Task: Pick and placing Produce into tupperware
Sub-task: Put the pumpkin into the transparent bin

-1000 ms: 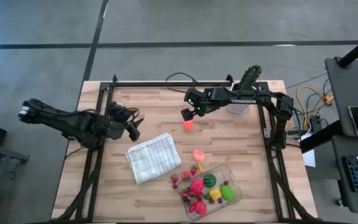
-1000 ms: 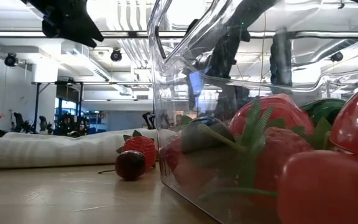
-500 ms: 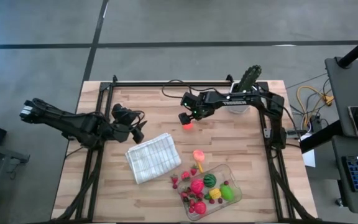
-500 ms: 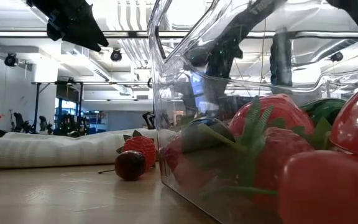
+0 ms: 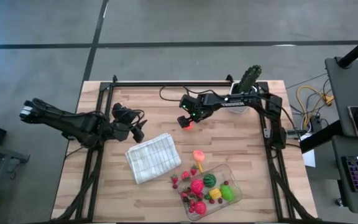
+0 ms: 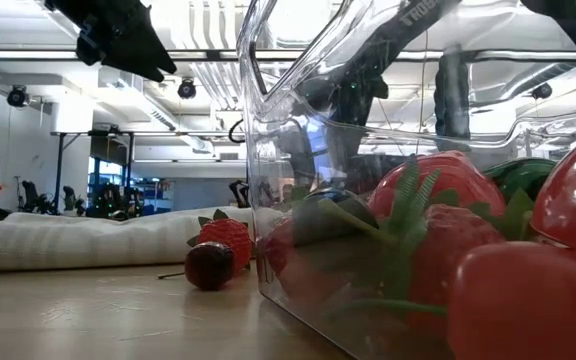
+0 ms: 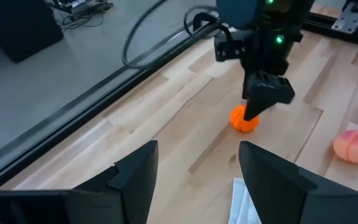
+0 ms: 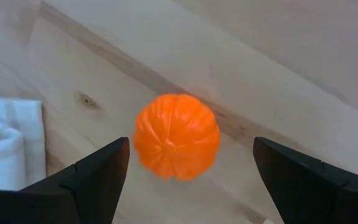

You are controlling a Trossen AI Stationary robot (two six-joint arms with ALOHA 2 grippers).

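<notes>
An orange ribbed toy fruit (image 8: 176, 144) lies on the wood near the table's middle (image 5: 189, 125). My right gripper (image 5: 186, 119) hangs just above it, pointing down. It is open, one finger on each side of the fruit with a gap to both. The clear tupperware (image 5: 211, 190) sits near the near edge and holds several red, green and yellow produce pieces. A pink peach (image 5: 197, 154), a strawberry (image 6: 226, 238) and red berries (image 5: 176, 181) lie outside it. My left gripper (image 5: 135, 129) waits open in the air beside the cloth.
A white checked folded cloth (image 5: 151, 157) lies left of the tupperware. A dark green cactus in a white pot (image 5: 247, 79) stands at the far edge behind my right arm. A black frame rail (image 5: 166, 83) runs along the far edge. Bare wood lies between the orange fruit and the peach.
My right gripper has come down over the orange fruit, which has stayed in place. My left gripper has shifted slightly toward the right.
</notes>
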